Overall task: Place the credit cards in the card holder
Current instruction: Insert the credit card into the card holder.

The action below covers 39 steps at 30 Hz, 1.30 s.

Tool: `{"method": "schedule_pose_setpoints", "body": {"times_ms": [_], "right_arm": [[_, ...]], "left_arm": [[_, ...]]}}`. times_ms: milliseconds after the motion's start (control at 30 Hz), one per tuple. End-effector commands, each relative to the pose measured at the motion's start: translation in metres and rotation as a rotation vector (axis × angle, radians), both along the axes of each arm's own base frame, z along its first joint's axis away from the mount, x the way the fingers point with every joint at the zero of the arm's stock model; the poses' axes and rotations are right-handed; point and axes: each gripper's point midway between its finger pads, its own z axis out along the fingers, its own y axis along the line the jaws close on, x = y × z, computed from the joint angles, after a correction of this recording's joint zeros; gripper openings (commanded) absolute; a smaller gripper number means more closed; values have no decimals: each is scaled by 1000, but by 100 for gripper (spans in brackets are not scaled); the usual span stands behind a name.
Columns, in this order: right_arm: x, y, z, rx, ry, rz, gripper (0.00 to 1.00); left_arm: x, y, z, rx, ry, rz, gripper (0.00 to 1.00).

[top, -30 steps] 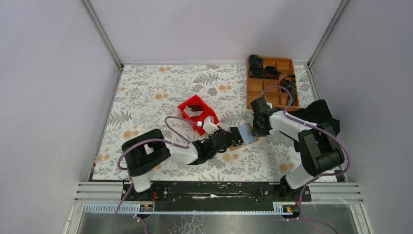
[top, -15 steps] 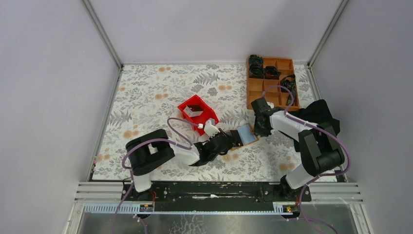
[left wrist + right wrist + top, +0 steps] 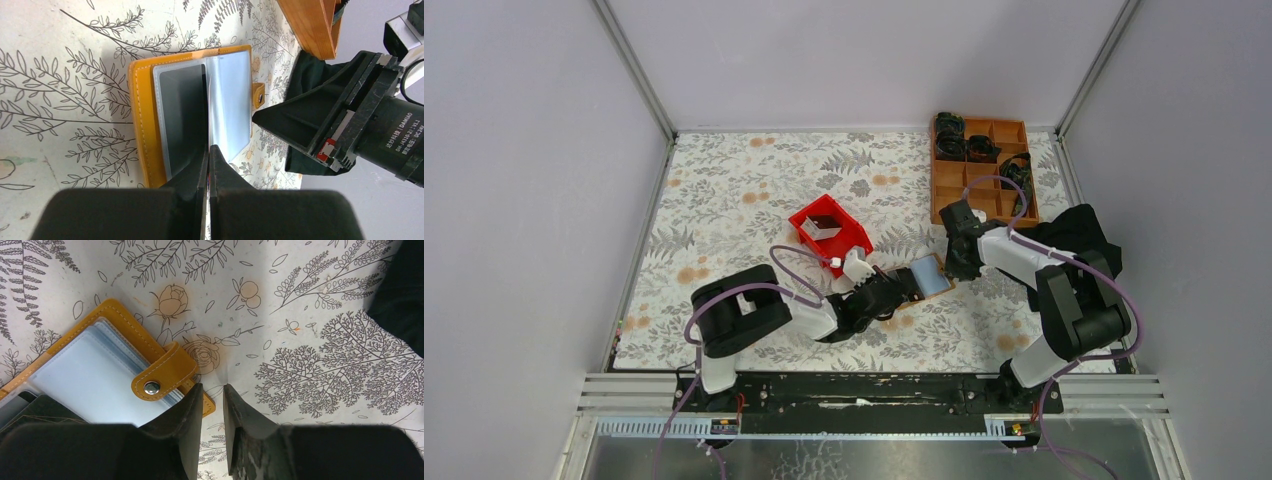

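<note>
card holder (image 3: 921, 279): one, lying open mid-table
grey card (image 3: 186, 117): one, sitting in a sleeve
left gripper (image 3: 208, 150): pinching shut, 8 o'clock of holder
right gripper (image 3: 212, 392): jaws narrowly parted, hovering at 2 o'clock
red bin (image 3: 849, 237): one, 10 o'clock

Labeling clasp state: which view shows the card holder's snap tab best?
Right wrist: the snap tab is close, face-on, stud visible. Left wrist shows it small at the card holder's far edge. Top view: too small.

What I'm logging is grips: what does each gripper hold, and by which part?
The left gripper pinches the near edge of a thin sheet, edge-on over the wallet; card or sleeve, unclear. The right gripper holds nothing.
</note>
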Motion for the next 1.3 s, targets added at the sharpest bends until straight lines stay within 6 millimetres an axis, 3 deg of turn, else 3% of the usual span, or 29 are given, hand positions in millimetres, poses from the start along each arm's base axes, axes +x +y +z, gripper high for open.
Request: {"method": "schedule_pose_setpoints", "body": {"times_ms": [0,267,1267], "right_arm": [[-5,-6,-6,-19,13,-16,29],[-8,-7,-10,-25,24,-8,29],[-8,-9,-14,-40,38,0,29]], "left_arm": [[9,-8,14,-58,-42,36,0],[10,-8,20,-91,-58,30,0],[9,5,-3,-53,13,85,0]]}}
